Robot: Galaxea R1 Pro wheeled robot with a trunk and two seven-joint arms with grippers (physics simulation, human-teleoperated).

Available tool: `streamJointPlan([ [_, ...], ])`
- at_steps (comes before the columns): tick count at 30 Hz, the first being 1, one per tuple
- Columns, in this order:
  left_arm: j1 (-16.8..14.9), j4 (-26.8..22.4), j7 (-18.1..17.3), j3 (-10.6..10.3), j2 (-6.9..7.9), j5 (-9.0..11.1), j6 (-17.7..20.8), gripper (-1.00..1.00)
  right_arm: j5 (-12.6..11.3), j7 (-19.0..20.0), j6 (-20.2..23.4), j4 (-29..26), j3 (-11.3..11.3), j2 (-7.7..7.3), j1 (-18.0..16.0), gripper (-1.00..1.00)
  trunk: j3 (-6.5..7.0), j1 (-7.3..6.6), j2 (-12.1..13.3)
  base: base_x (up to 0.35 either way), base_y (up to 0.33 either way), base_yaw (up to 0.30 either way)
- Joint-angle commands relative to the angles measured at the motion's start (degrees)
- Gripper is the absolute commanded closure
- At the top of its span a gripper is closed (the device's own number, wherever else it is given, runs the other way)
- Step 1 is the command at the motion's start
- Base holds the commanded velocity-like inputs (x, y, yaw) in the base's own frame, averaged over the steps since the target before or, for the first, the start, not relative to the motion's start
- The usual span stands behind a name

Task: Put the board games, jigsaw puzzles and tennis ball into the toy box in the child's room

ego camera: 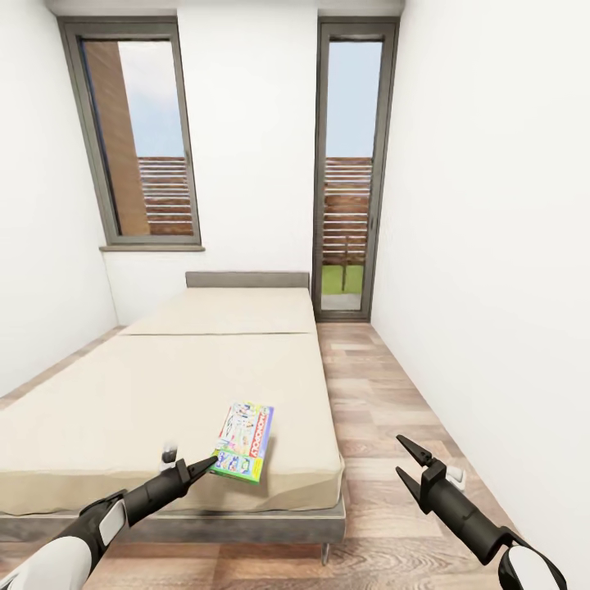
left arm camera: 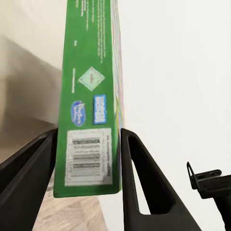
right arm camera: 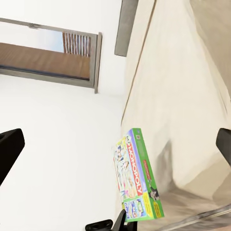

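Left gripper (ego camera: 206,467) has its two fingers closed on the near green edge of the board game (ego camera: 243,441), one finger (left arm camera: 144,183) on each face by the barcode; the box sits at the near right corner of the bed (ego camera: 147,393), and its near end looks slightly raised. Right gripper (ego camera: 410,460) hangs over the wood floor (ego camera: 385,410) right of the bed, jaws spread wide and empty, apart from the box.

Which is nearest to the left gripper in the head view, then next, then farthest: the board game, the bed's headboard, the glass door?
1. Board game, held between the left gripper's fingers at the bed's near corner.
2. Headboard, at the bed's far end.
3. Glass door, far right, slightly beyond.
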Motion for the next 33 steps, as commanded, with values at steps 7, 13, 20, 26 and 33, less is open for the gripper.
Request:
streamJointPlan([
  [7,-0.05,-0.15,-0.79,0.36,0.06,-0.56,0.74,1.00,0.50,0.10,0.29,-0.39,0.26,0.01,-0.04,-1.00,1.20,-1.56,2.79,0.000,0.000,0.000],
  [13,-0.73,-0.60,-2.42,-0.22,0.76,-0.62,2.76,1.00,0.66,-0.22,0.41,-0.65,0.37,-0.07,-0.04,-1.00,1.92,-2.43,4.40,0.000,0.000,0.000],
  [20,-1.00,-11.05,-16.25,-10.77,2.25,-0.87,11.04,1.00,0.62,-0.02,0.45,-0.60,0.38,-0.14,-0.04,-1.00,2.27,-2.87,5.20,0.000,0.000,0.000],
  [26,-1.01,-16.47,-17.66,-17.09,5.08,-0.76,18.68,1.00,0.71,-0.35,0.48,-0.63,0.30,-0.59,-0.04,-1.00,3.35,-4.19,7.61,0.000,0.000,0.000],
  [33,-1.48,-23.38,-17.66,-17.74,7.27,-0.65,27.95,1.00,0.92,-0.71,0.36,-0.95,0.22,-0.91,-0.04,-1.00,4.61,-5.73,10.41,0.000,0.000,0.000],
])
